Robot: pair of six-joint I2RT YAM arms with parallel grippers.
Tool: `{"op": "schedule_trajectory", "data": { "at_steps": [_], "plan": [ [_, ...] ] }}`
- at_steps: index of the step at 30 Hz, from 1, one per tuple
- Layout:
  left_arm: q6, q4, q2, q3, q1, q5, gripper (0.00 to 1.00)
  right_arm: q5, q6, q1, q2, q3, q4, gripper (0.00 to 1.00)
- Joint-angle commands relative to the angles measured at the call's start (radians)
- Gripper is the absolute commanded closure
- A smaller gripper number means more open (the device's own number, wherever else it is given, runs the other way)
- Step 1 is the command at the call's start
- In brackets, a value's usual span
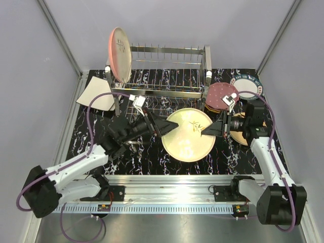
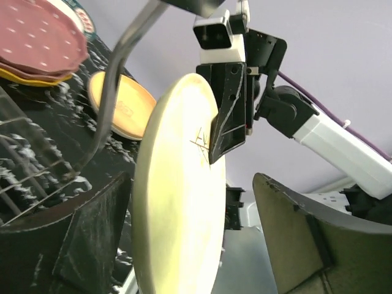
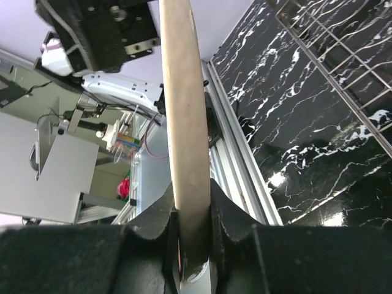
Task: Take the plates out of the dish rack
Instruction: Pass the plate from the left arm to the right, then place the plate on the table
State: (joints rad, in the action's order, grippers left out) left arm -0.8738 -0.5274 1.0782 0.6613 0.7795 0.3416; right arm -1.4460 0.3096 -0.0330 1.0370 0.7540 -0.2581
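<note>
Plate of cream colour (image 1: 188, 135) is in the middle of the scene, just near of the rack (image 1: 167, 76) and between the two arms. The right pincer (image 1: 206, 130) holds this cream plate at its right edge. In the right wrist view both fingers (image 3: 153, 220) press on the rim from two sides, with no gap. The left pincer (image 1: 164, 126) is at the left edge of the same plate and stands wide. In the left wrist view one finger (image 2: 92, 239) is close to one face of the plate, and the other finger is clearly apart from the other face. The plate is tilted, with its face turned up and toward the near side. Its lower edge is clear of the tabletop (image 1: 152, 157).

One pink plate (image 1: 120, 54) stands upright at the far left end of the rack, on the top tier. The other slots that I can see in the rack hold no plate.

The other plates lie on the tabletop:
- A white plate (image 1: 96, 94), somewhat square, lies left of the rack.
- A maroon plate (image 1: 221, 94) with white dots lies on a small stack just right of the rack.
- A teal-rim plate (image 1: 246, 86) lies beside that stack, further right.
- An orange plate (image 2: 131, 116) lies near of the stack and is partly hidden under the right arm.
</note>
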Motion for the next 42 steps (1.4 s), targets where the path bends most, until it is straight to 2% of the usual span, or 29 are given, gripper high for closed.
{"op": "schedule_trajectory", "data": {
  "at_steps": [1, 5, 8, 14, 16, 17, 21, 30, 38, 42],
  "plan": [
    [0.174, 0.107, -0.130, 0.012, 0.003, -0.116, 0.12, -0.070, 0.043, -0.016, -0.034, 0.007, 0.034, 1.00],
    [0.378, 0.291, -0.260, 0.035, 0.003, -0.196, 0.06, -0.039, -0.013, -0.018, -0.045, -0.004, -0.038, 1.00],
    [0.485, 0.398, -0.371, 0.047, 0.003, -0.245, 0.02, -0.017, -0.130, -0.018, -0.041, -0.013, -0.124, 1.00],
    [0.594, 0.572, -0.526, 0.063, 0.003, -0.338, 0.01, -0.005, -0.196, -0.013, -0.012, -0.042, -0.177, 1.00],
    [0.605, 0.612, -0.569, 0.057, 0.001, -0.371, 0.01, 0.005, -0.291, -0.012, 0.027, -0.021, -0.318, 1.00],
    [0.611, 0.621, -0.580, 0.052, 0.001, -0.378, 0.01, 0.003, -0.334, -0.008, 0.038, -0.025, -0.326, 1.00],
    [0.618, 0.650, -0.652, 0.021, 0.003, -0.415, 0.01, 0.018, -0.268, 0.016, 0.070, -0.064, -0.264, 1.00],
    [0.607, 0.690, -0.716, -0.009, 0.001, -0.444, 0.01, 0.070, -0.274, 0.077, 0.193, -0.064, -0.290, 1.00],
    [0.611, 0.718, -0.747, -0.016, 0.001, -0.469, 0.01, 0.075, -0.259, 0.099, 0.181, -0.108, -0.285, 1.00],
    [0.621, 0.733, -0.756, -0.009, 0.001, -0.474, 0.01, 0.082, -0.250, 0.102, 0.270, -0.105, -0.302, 1.00]
  ]
}}
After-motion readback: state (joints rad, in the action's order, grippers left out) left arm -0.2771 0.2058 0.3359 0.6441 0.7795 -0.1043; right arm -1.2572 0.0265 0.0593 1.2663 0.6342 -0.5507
